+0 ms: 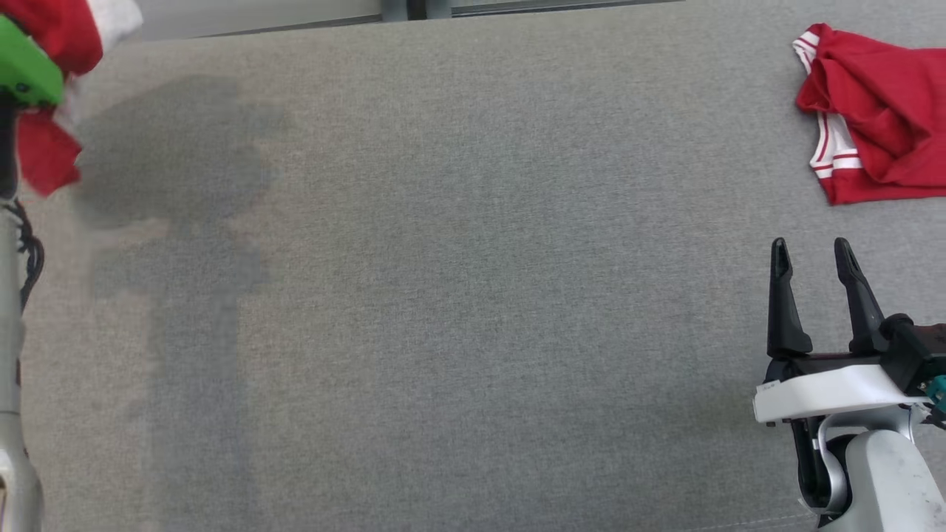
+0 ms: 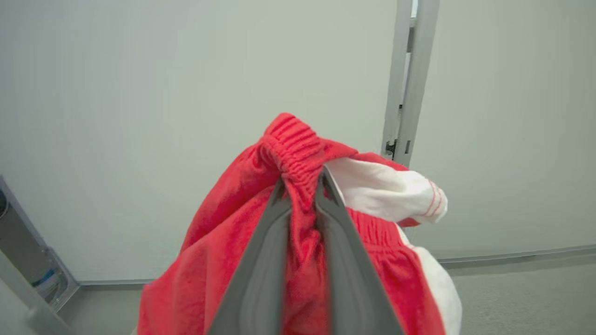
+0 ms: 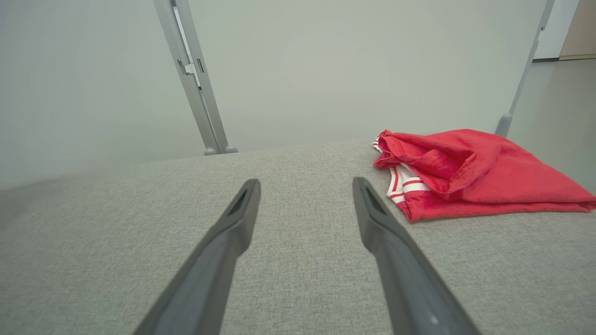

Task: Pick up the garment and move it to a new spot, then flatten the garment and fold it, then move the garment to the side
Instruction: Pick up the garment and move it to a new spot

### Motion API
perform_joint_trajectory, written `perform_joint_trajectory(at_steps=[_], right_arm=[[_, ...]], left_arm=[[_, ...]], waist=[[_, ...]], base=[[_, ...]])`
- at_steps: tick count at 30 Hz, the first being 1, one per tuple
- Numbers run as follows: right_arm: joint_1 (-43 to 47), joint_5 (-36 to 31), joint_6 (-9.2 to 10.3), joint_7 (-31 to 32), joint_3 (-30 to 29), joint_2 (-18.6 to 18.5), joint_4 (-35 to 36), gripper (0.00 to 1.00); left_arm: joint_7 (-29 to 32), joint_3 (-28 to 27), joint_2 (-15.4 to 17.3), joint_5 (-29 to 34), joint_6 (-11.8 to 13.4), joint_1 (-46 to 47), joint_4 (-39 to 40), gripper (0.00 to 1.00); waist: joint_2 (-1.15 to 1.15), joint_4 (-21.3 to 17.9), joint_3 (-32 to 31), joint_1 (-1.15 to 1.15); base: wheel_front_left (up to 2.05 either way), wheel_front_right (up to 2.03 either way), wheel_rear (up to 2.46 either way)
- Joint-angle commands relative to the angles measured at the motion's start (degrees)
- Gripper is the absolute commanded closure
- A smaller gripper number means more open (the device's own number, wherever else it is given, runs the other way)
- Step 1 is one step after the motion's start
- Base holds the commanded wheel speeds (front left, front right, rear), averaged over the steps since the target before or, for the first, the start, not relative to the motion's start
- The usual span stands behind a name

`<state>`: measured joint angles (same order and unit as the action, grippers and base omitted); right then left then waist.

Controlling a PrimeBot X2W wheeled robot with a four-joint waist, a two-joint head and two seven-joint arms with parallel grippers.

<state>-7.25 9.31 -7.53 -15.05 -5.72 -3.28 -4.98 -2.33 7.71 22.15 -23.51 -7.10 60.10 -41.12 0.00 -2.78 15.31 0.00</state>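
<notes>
Over the far left corner of the worktop [image 1: 473, 295], the left tool [image 2: 300, 179] is clamping its two fingers together on the garment [image 2: 223, 242], biting into the gathered elastic waistband [image 2: 291, 139] so that the red and white cloth is hanging in a bunch clear of the grey surface. Near the near right corner, the right tool [image 1: 811, 251] is hovering low with its fingers apart and nothing between them. At the far right corner, the other red garment [image 1: 887, 111], trimmed with white stripes, is lying loosely heaped and reaching past the right edge of the head view.

The main risk is looking like the grip itself: the fingers are pinching only a narrow fold of the waistband, so a quick swing toward the middle may be pulling the cloth free. Because the garment is dangling so close to the left edge, a slip here is likely to be sending it off the worktop rather than onto it. It is also hanging crumpled, so it is probably going to land folded on itself and need spreading. Setting it too near the far right corner is risking a tangle with the other piece.

No box or basket is standing among the cloth
</notes>
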Motion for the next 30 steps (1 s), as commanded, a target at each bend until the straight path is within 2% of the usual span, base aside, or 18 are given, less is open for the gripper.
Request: perform_joint_trajectory(at_steps=[1,8,14,20,30], right_arm=[[0.75,0.34,0.10,-0.16,0.14,0.08,-0.13,0.00],[1.31,1.86,0.09,-0.17,1.20,0.33,-0.68,0.00],[2.11,4.00,0.09,-0.16,1.59,0.38,-1.13,0.00],[2.14,5.20,0.10,-0.16,2.25,0.38,-1.16,0.00],[1.90,5.67,0.10,-0.16,2.04,0.38,-1.17,0.00]], left_arm=[[0.07,0.75,-0.76,1.08,-0.23,0.93,1.63,1.00],[2.35,4.73,-4.48,0.74,-0.27,0.16,11.51,1.00],[3.98,8.12,-8.61,0.44,0.10,-2.36,14.99,1.00],[3.41,10.91,-12.78,-0.10,1.13,-7.02,14.90,1.00],[-0.12,16.04,-17.41,-1.46,1.75,-20.70,9.75,1.00]], waist=[[0.00,-2.59,-1.98,0.00],[0.00,-8.55,-3.53,0.00],[0.00,-12.72,-4.23,0.00],[0.00,-15.02,-3.92,0.00],[0.00,-15.27,-3.44,0.00]], base=[[0.00,0.00,0.00],[0.00,0.00,0.00],[0.00,0.00,0.00],[0.00,0.00,0.00],[0.00,0.00,0.00]])
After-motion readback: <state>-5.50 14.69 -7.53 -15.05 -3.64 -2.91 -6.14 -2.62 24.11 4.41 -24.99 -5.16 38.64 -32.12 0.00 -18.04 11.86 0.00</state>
